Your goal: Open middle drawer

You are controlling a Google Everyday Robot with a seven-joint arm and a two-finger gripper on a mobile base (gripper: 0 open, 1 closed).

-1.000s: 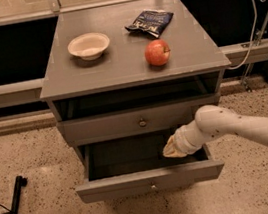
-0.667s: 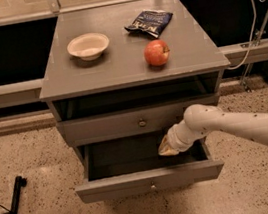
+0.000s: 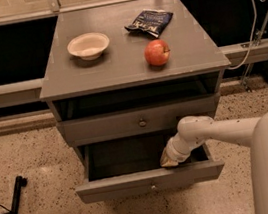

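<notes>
The middle drawer [image 3: 136, 183], of grey painted wood with a flat front and a small round brass knob, is seen pulled out below the worktop [image 3: 117, 66]. Its long axis runs left to right and its front faces the camera. The gripper [image 3: 170, 160] is held inside its right half, just behind the front panel; whether it is closed cannot be told.
</notes>
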